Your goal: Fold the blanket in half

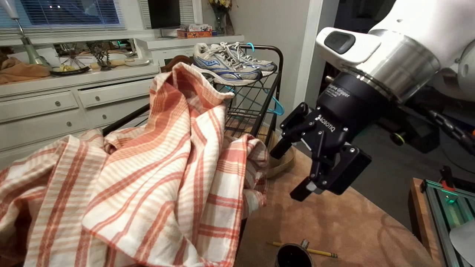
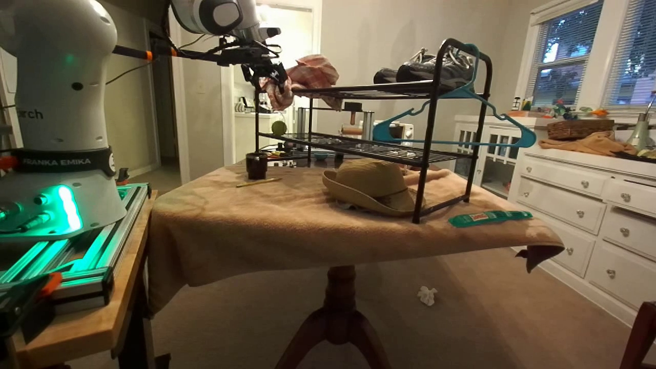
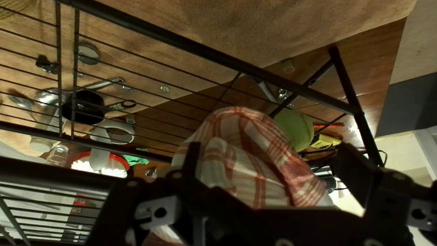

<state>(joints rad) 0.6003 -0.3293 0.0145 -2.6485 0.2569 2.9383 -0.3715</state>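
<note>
Fingers (image 1: 301, 189) are spread wide, with a gap between the tips and nothing held. In an exterior view they point down and to the left, near the right edge of the blanket (image 1: 148, 163), which is rumpled, with one part raised in a peak. In the wrist view, a rounded portion of the blanket appears between the fingers; contact cannot be determined from that angle.

Left to right in an exterior view, the robot arm (image 2: 66, 97) is mounted at the far left. A dark mug (image 2: 257, 166) stands upright on the table (image 2: 297, 205); a pencil (image 2: 258, 183) lies just beside it. The blanket hangs over the left end of the top shelf of a black rack (image 2: 429, 133). A straw hat (image 2: 369, 179) rests on the table at the foot of the rack. A pair of shoes (image 2: 423, 73) sits on the top shelf, toward the right end. A blue hanger (image 2: 458, 93) is suspended from the right end. A green packet (image 2: 489, 218) lies flat on the table, beside the right end of the rack. A white dresser (image 2: 574, 205) stands at the far right.
</note>
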